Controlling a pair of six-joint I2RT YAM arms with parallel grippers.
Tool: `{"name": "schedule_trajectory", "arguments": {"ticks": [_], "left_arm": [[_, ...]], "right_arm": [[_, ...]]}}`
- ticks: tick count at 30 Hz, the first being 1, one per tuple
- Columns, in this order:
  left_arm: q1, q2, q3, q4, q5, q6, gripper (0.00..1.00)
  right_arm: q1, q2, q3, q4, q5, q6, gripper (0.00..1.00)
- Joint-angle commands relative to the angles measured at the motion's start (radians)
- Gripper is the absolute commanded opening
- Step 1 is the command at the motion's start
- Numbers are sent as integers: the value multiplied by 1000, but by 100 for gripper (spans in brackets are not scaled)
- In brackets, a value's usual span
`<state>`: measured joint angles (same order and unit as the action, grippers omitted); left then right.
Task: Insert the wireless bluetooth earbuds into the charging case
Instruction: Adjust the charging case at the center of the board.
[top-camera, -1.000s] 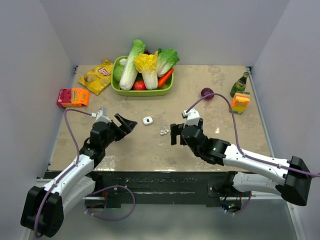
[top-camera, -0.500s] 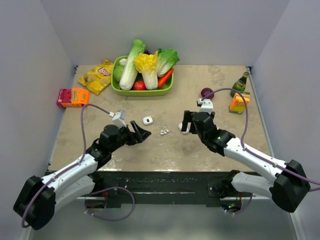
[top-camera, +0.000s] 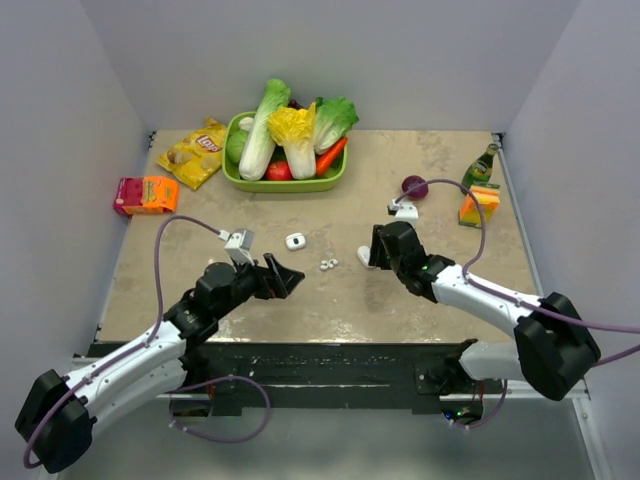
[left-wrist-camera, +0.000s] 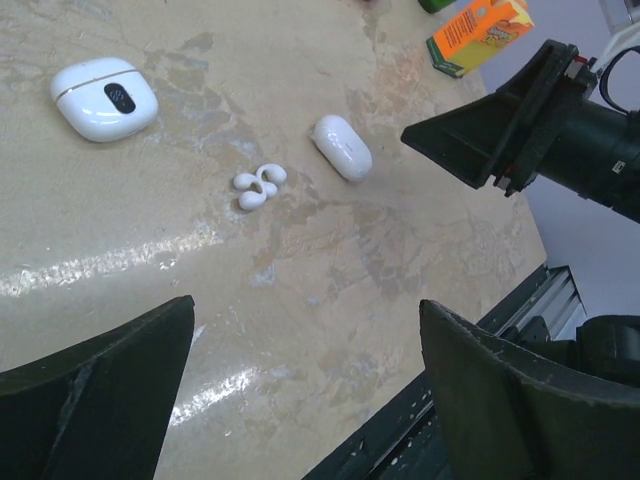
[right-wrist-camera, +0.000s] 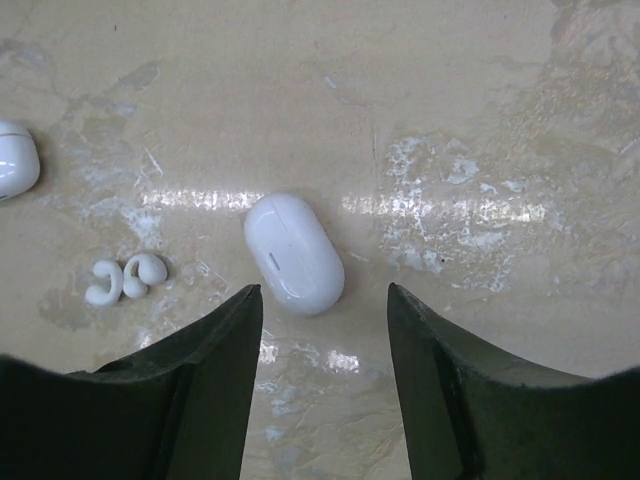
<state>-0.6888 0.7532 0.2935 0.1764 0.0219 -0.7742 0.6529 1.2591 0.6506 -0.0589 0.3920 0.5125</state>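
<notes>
Two tiny white earbuds (top-camera: 327, 265) lie touching each other on the table's middle, also in the left wrist view (left-wrist-camera: 260, 186) and the right wrist view (right-wrist-camera: 125, 280). The charging case (top-camera: 295, 241), white with a dark oval spot, rests closed beyond them (left-wrist-camera: 103, 97). A second white oval pod (right-wrist-camera: 293, 253) lies right of the earbuds (left-wrist-camera: 340, 147). My right gripper (right-wrist-camera: 323, 290) hovers open just short of that pod, its jaws partly drawn in and nothing between them (top-camera: 372, 255). My left gripper (left-wrist-camera: 307, 305) stands wide open and empty, near-left of the earbuds (top-camera: 290, 275).
A green tray (top-camera: 285, 183) of lettuce and vegetables stands at the back. A yellow chip bag (top-camera: 195, 152) and a red-orange packet (top-camera: 146, 194) lie at the left. A purple object (top-camera: 414, 186), an orange carton (top-camera: 480, 205) and a green bottle (top-camera: 481, 167) stand at the right.
My left arm has reached right toward the earbuds. My right gripper has moved back over the white oval pod and its jaws have narrowed.
</notes>
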Motion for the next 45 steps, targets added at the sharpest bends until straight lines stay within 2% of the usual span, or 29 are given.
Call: {"name": "schedule_trajectory", "arguments": {"ticks": [1, 2, 6, 13, 17, 19, 22, 26, 32, 45], "left_arm": [[-8, -5, -42, 29, 10, 18, 95], [-6, 0, -51, 28, 16, 15, 94], [-8, 8, -73, 34, 23, 3, 92], [-9, 1, -74, 25, 9, 9, 91], [-9, 9, -71, 26, 12, 18, 90], [-9, 14, -71, 29, 12, 21, 89], [-9, 23, -68, 37, 16, 26, 89], [-9, 29, -63, 35, 24, 27, 88], [-11, 11, -59, 11, 16, 35, 88], [-17, 94, -65, 77, 50, 44, 88]], "right_arm": [[-9, 54, 6, 99, -30, -2, 62], [-7, 66, 10, 105, -31, 0, 67], [-16, 114, 40, 107, 5, 14, 68], [-113, 186, 90, 91, -21, 35, 45], [-118, 209, 90, 76, -27, 47, 42], [-119, 218, 80, 89, -27, 50, 42], [-127, 249, 70, 119, -28, 52, 47], [-136, 319, 124, 134, -41, 29, 52], [-144, 399, 155, 157, -99, -6, 52], [-142, 385, 90, 223, -214, -71, 52]]}}
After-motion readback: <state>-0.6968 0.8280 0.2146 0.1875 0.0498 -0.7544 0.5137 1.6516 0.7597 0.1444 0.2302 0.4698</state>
